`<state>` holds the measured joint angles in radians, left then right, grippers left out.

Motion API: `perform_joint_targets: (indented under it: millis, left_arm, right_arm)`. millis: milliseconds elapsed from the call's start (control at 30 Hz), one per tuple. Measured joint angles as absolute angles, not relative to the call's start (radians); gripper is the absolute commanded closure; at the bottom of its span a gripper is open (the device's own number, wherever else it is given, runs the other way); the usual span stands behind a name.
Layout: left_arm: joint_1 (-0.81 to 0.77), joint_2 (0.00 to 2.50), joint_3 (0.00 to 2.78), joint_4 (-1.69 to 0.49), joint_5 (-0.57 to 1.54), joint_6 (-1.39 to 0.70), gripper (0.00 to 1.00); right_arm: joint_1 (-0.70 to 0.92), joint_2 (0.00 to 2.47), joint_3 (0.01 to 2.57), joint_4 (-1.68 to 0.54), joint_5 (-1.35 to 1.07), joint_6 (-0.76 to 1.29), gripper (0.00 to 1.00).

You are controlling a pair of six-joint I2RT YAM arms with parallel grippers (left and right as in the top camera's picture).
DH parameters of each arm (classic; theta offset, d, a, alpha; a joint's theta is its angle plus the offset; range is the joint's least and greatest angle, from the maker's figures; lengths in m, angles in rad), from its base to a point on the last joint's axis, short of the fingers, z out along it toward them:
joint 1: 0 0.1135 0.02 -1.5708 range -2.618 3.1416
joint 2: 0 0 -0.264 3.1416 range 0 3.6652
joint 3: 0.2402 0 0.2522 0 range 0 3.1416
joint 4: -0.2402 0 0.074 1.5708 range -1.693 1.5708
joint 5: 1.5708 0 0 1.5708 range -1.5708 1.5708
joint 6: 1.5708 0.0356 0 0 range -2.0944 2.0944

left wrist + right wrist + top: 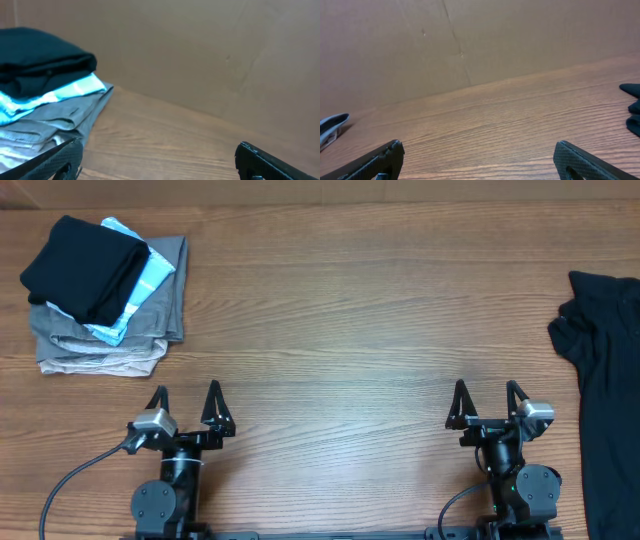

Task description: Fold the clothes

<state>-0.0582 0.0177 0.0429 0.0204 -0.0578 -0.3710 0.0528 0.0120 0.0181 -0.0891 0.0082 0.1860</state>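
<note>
The unfolded black fabric garment [608,390] was seen lying loose at the right edge of the brown wood-grain bench [330,310], partly cut off by the frame. Only a dark corner of it was caught at the right edge of the right wrist view [632,107]. It was touched by neither arm.

A stack of folded clothes [100,295] was placed at the far left corner, well apart from the garment. A folded black cloth [85,265] was on top, a light blue folded cloth [140,290] under it, and a grey folded cloth [120,345] at the bottom.

The step was judged to be the start of a new garment: three pieces folded, the black one not yet picked up. The right claw [486,388] was parked at the near edge, released, jaws wide apart, nothing held. The left claw [186,390] was likewise released and empty, on the stack's side.

The next move was judged to call for a reach by the right arm to the garment, so that it could be dragged to mid-bench and flattened before any fold.

No brand, label or writing could be read on the clothes, the bench or the plain brown wall [200,55] behind.
</note>
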Motion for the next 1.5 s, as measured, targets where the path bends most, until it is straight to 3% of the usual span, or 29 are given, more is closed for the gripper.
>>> perform_joint_targets:
  millis: [533, 1500]
  left_arm:
    - [-0.058, 0.016, 0.01, -0.072, -0.069, -0.152, 0.0]
    - [-0.058, 0.016, 0.009, -0.072, -0.069, -0.126, 0.0]
  right_arm:
    - [0.053, 0.012, 0.018, -0.089, 0.008, 0.186, 0.0]
    - [0.053, 0.012, 0.018, -0.089, 0.008, 0.186, 0.0]
